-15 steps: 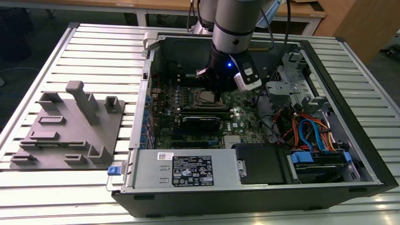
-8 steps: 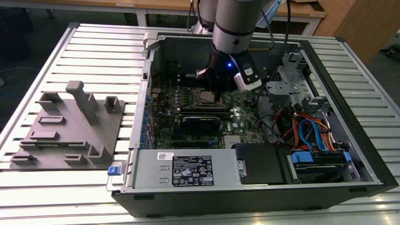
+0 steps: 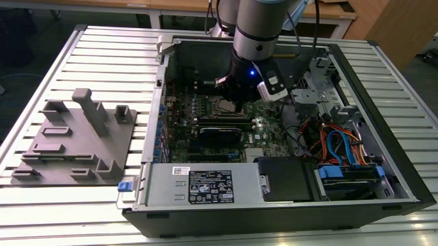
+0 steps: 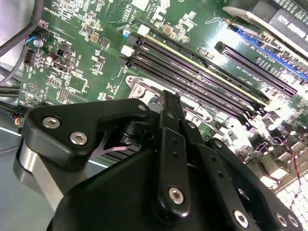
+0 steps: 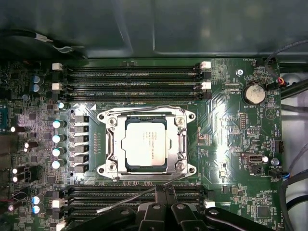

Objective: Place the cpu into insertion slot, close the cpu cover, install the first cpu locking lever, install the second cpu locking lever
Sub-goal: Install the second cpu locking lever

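The cpu (image 5: 146, 145) sits in the insertion slot (image 5: 110, 166) with the cpu cover (image 5: 180, 140) down around it. The gripper (image 5: 165, 190), fingers pinched together on nothing, hovers just beside the socket's 6 o'clock edge, over a thin lever (image 5: 144, 195) slanting toward 8 o'clock.

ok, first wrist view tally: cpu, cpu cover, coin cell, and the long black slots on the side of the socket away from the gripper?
cpu: 1
cpu cover: 1
coin cell: 1
long black slots on the side away from the gripper: 4
Total: 7
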You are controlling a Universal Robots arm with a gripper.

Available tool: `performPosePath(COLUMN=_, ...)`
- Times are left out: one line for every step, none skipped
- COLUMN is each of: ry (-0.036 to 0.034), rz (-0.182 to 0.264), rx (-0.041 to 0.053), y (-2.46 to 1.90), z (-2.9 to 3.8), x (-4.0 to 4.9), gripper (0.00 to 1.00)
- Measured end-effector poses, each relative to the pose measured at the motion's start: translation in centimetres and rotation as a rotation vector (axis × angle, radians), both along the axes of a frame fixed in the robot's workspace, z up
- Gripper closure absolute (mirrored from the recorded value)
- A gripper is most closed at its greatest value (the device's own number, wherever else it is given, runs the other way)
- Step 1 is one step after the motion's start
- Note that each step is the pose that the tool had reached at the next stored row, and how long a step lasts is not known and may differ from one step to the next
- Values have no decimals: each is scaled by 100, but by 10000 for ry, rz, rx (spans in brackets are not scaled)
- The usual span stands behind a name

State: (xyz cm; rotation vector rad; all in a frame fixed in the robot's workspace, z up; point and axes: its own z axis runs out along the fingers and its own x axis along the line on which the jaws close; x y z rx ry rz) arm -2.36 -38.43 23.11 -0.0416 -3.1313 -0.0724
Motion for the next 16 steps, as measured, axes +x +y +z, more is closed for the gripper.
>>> performPosePath(ry=-1, rz=0, rx=0, y=0, z=0, x=0, gripper=90)
performPosePath(ry=-1, rz=1, rx=-2, y=-1, z=0, x=0, gripper=90)
performPosePath(ry=-1, rz=2, rx=-3, y=-1, z=0, x=0, gripper=90)
performPosePath(ry=-1, rz=2, rx=-4, y=-1, z=0, x=0, gripper=90)
performPosePath(ry=-1, rz=2, rx=-4, y=-1, z=0, x=0, gripper=90)
performPosePath(ry=-1, rz=2, rx=-4, y=-1, z=0, x=-3, gripper=90)
performPosePath(ry=-2, rz=1, rx=-4, y=-1, z=0, x=-6, gripper=90)
performPosePath(ry=-1, rz=2, rx=-4, y=-1, z=0, x=-7, gripper=90)
performPosePath(ry=-1, rz=2, rx=-4, y=-1, z=0, x=-8, gripper=90)
performPosePath(ry=-1, rz=3, rx=-3, y=-1, z=0, x=-8, gripper=90)
performPosePath(ry=-2, rz=2, rx=-4, y=-1, z=0, x=-9, gripper=90)
performPosePath(ry=-2, rz=2, rx=-4, y=-1, z=0, x=-10, gripper=90)
performPosePath(ry=-1, rz=1, rx=-4, y=-1, z=0, x=-10, gripper=90)
performPosePath(ry=-2, rz=1, rx=-4, y=-1, z=0, x=-10, gripper=90)
performPosePath(ry=-1, rz=1, rx=-4, y=-1, z=0, x=-11, gripper=90)
performPosePath(ry=-2, rz=1, rx=-3, y=-1, z=0, x=-11, gripper=90)
